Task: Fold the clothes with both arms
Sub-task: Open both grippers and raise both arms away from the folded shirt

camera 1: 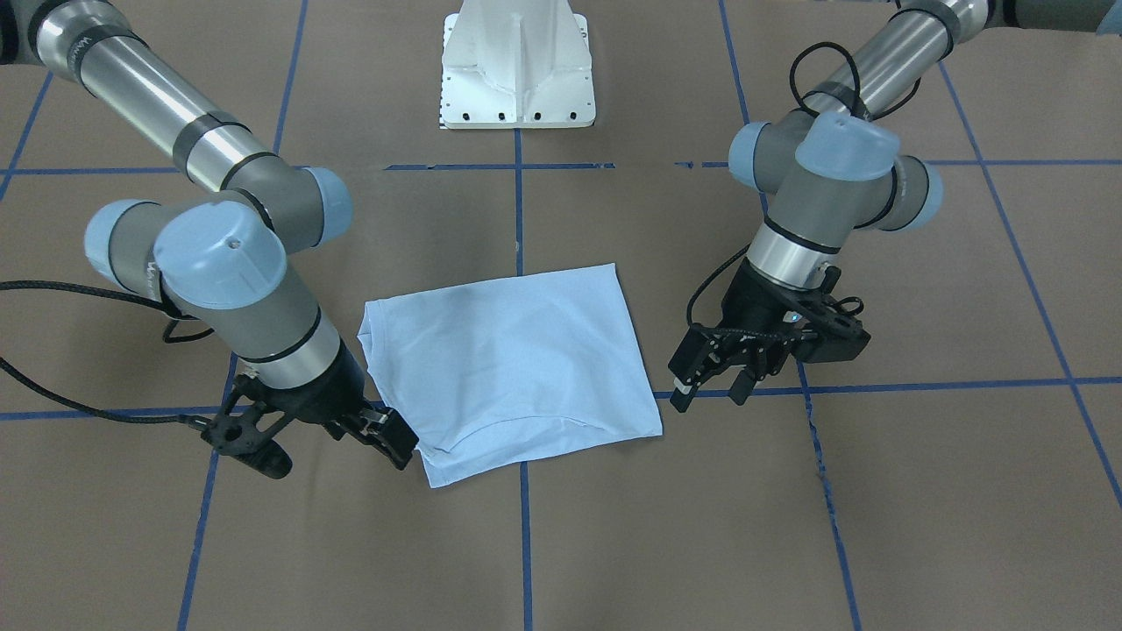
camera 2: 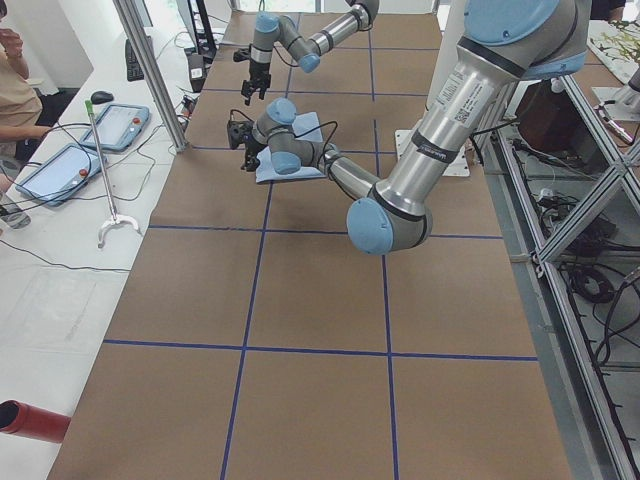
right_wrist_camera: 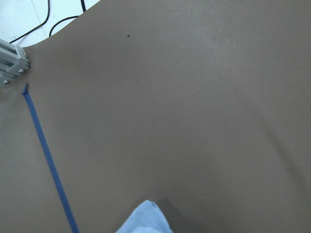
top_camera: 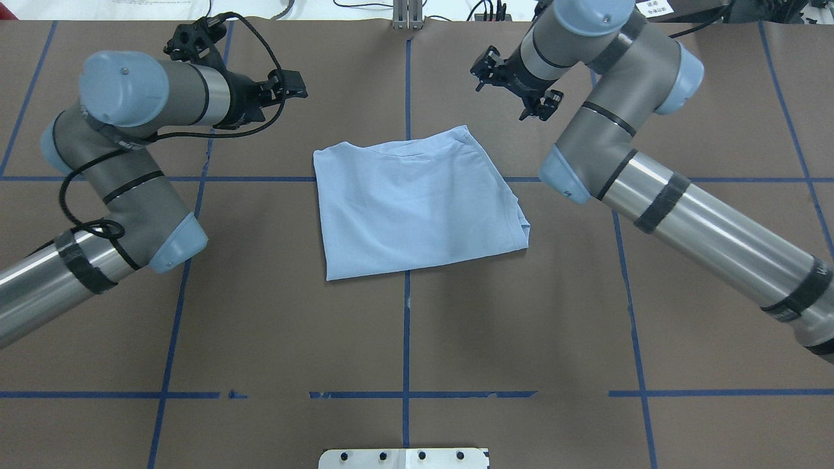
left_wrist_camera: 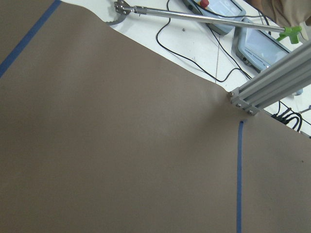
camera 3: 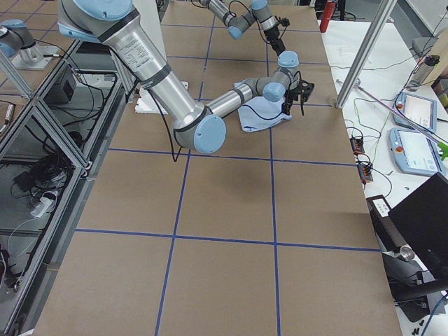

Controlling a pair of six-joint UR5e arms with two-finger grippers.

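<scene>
shirt: the light blue short-sleeved t-shirt (camera 1: 508,359) lies flat in the middle of the front-facing frame. it is already folded to a rough rectangle and sits astride a blue tape line. no print or tag shows.
desk: the brown paper-covered desk (top_camera: 260,312) with its blue tape grid carries the shirt alone between the arms.
left gripper: the black two-finger left gripper (camera 1: 710,393) hangs right of centre in the front-facing frame, just beside the shirt's right edge but apart from it. its fingers are spread with nothing between them.
right gripper: the black two-finger right gripper (camera 1: 337,438) sits at lower left in that frame, close by the shirt's lower left corner. its fingers look parted and hold nothing; whether a tip brushes the cloth i cannot tell.
why so: with one gripper on each side of the cloth, each looks placed to take an edge for a further fold, or else to stand clear of a finished one.
edges: the shirt's outline is mostly straight, and layers bunch along its left edge.
open room: bare paper surrounds the shirt. the white pedestal base (camera 1: 517,70) stands well apart at top centre.
</scene>
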